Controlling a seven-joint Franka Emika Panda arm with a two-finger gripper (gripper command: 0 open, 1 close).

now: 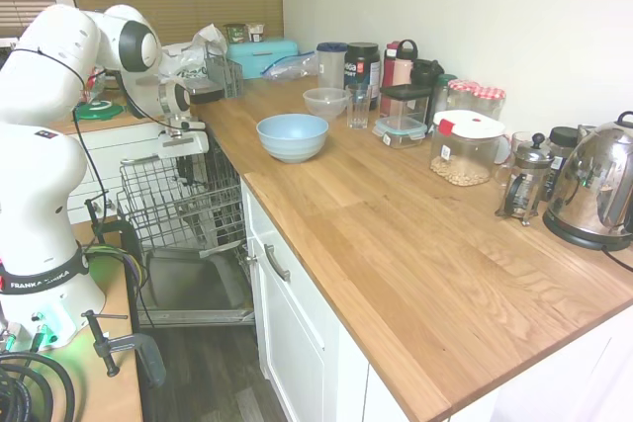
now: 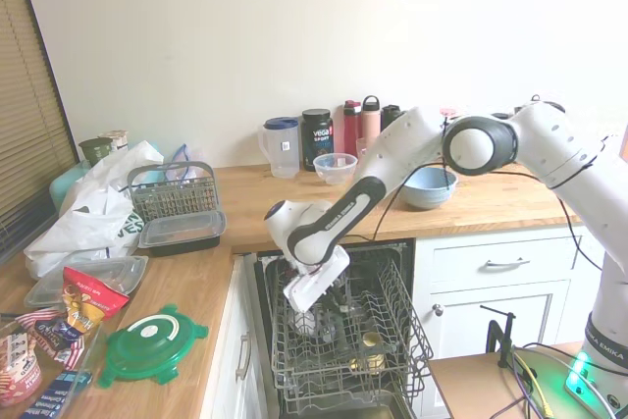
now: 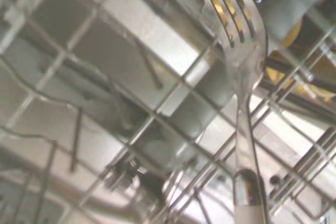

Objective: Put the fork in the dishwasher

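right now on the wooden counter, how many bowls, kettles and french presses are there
bowls: 2, the blue bowl and the clear bowl
kettles: 1, the steel kettle
french presses: 1, the french press
total: 4

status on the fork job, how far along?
Done: the built-in dishwasher with the grey wire rack is open, rack pulled out, and the arm has reached down over it. In hand: the thin silvery fork shows close over the rack wires in the wrist view, tines pointing away; the tool grips it by the handle. Left: set the fork in the rack, pull back.
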